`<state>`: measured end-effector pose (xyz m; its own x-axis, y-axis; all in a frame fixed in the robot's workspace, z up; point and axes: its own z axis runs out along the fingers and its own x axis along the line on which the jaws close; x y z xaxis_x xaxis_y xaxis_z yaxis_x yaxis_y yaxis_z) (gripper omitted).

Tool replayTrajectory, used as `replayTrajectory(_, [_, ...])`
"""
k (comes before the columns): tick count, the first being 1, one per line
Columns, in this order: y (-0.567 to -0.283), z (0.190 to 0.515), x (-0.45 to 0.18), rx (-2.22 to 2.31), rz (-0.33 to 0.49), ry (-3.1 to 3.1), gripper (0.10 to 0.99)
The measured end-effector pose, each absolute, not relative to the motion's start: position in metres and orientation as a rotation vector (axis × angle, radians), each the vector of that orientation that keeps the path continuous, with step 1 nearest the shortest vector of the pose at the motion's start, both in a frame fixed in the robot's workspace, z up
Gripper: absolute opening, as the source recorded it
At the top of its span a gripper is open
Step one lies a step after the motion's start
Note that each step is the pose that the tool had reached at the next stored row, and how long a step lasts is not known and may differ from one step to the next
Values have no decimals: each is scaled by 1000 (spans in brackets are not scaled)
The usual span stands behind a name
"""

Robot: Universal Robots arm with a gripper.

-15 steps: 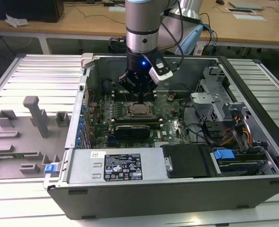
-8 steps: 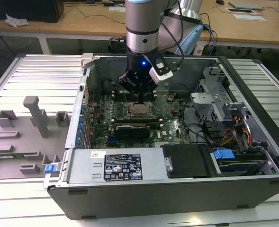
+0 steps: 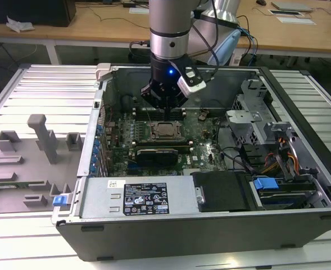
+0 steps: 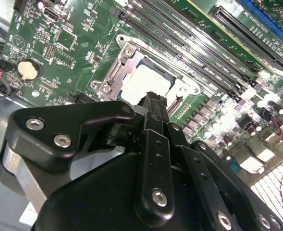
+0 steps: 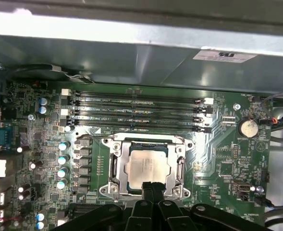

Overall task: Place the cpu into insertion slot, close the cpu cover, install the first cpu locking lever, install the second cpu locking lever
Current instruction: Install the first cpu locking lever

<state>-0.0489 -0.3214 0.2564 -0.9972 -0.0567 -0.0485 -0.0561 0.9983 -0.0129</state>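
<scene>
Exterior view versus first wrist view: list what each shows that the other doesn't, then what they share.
Exterior view, not the wrist view: the arm, the grey tray beside the case, and the drive cage. First wrist view, not the exterior: the coin battery. Both: the cpu with the cover lying flat around it, and the gripper at its edge.

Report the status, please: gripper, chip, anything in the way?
Gripper shut, holding nothing, tips by the socket edge. Chip sits in socket, cover flat around it. Nothing blocking.
</scene>
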Motion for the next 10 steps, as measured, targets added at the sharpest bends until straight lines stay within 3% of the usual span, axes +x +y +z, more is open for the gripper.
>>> replayTrajectory(10, [-321,274,-52,-87,-18,3091,106])
